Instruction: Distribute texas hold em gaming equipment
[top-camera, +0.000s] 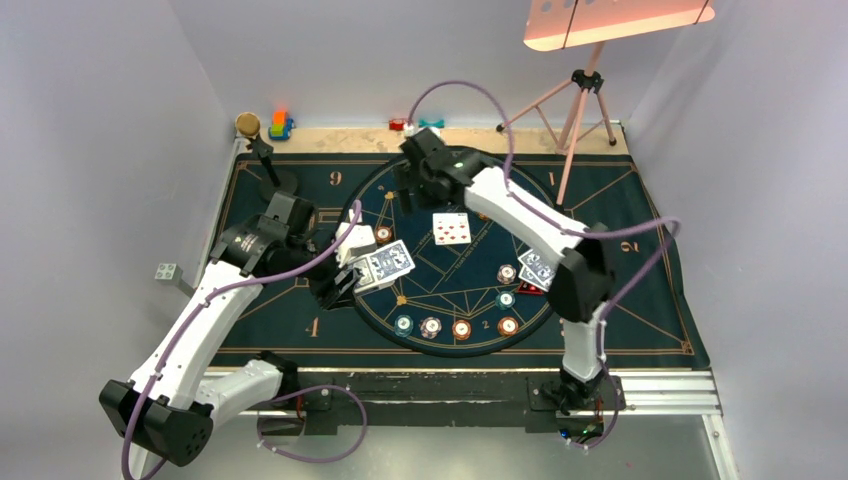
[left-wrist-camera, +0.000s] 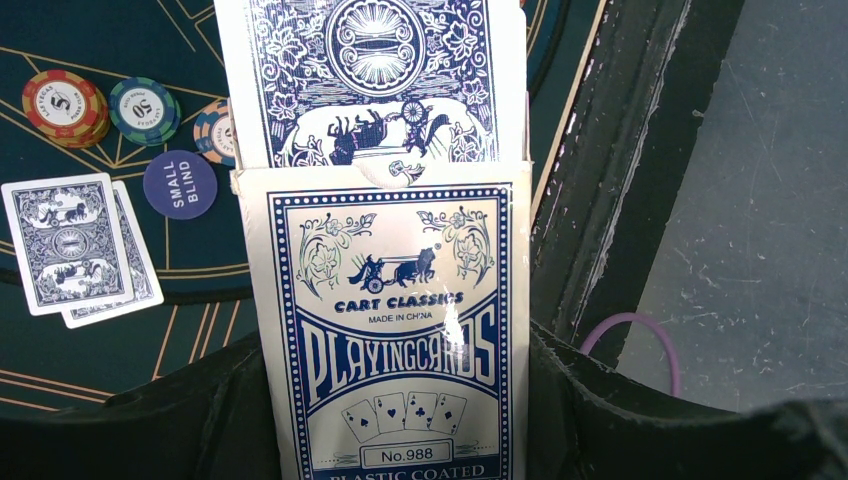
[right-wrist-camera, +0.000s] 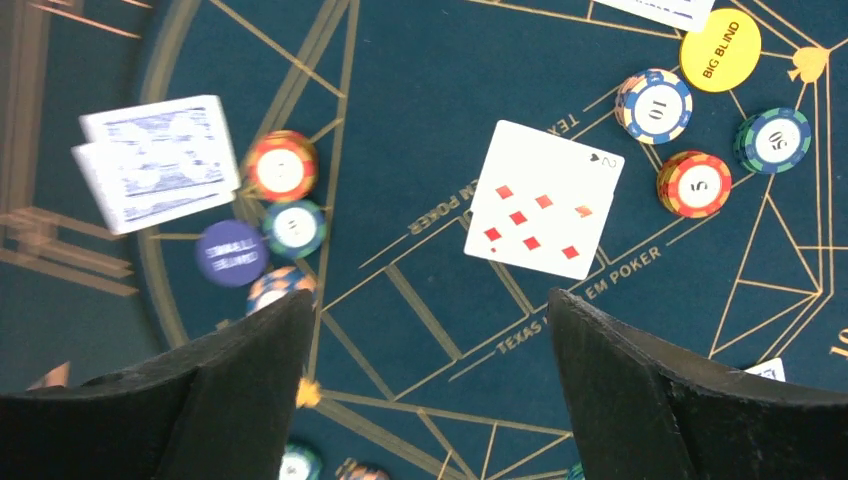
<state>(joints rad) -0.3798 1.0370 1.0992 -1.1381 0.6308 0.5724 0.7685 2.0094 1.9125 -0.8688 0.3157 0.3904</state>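
My left gripper (top-camera: 345, 276) is shut on a blue-and-white playing card box (left-wrist-camera: 390, 330), and blue-backed cards (left-wrist-camera: 370, 80) stick out of its open top. My right gripper (right-wrist-camera: 430, 340) hangs open over the round poker mat (top-camera: 470, 190), nothing between its fingers. A face-up card with red diamonds (right-wrist-camera: 545, 200) lies just beyond it. Chips (right-wrist-camera: 694, 184) and a yellow big blind disc (right-wrist-camera: 720, 50) lie to its right. Two face-down cards (right-wrist-camera: 155, 160), more chips (right-wrist-camera: 282, 166) and a blue small blind disc (right-wrist-camera: 231, 253) lie to its left. Several chips (top-camera: 461, 328) line the mat's near arc.
A black microphone-like stand (top-camera: 265, 160) and toy blocks (top-camera: 281, 125) sit at the back left. A pink tripod (top-camera: 585, 100) stands at the back right. A metal rail (top-camera: 660, 390) runs along the near edge. Another pair of face-down cards (top-camera: 537, 268) lies by the right arm.
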